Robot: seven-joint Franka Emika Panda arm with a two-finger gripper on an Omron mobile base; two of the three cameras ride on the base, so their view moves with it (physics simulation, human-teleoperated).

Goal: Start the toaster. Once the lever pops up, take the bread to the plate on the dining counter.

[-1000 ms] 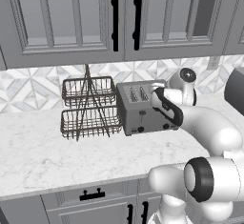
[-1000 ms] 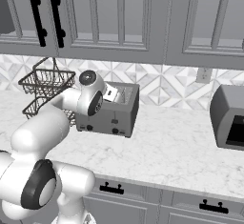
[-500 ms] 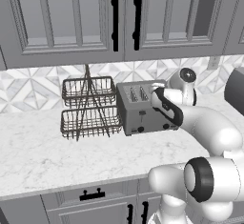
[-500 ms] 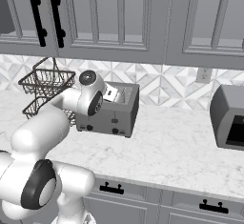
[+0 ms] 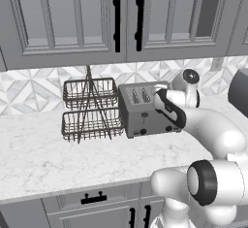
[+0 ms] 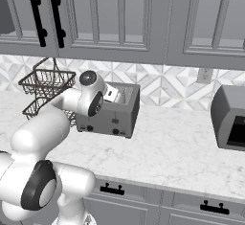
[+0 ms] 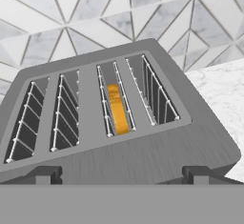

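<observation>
Hand view — bread upright, edge-on

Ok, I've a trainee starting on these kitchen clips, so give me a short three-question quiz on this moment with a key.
1. True or false: the bread lies on the counter beside the toaster.
2. In the hand view, counting the four slots from the left, which one holds the bread?
   A. first
   B. second
   C. third
   D. fourth
3. Fill in: left of the toaster in the left base view stands a two-tier wire ____.

Key: 1. False, it sits down inside a slot. 2. C. 3. rack.
</observation>
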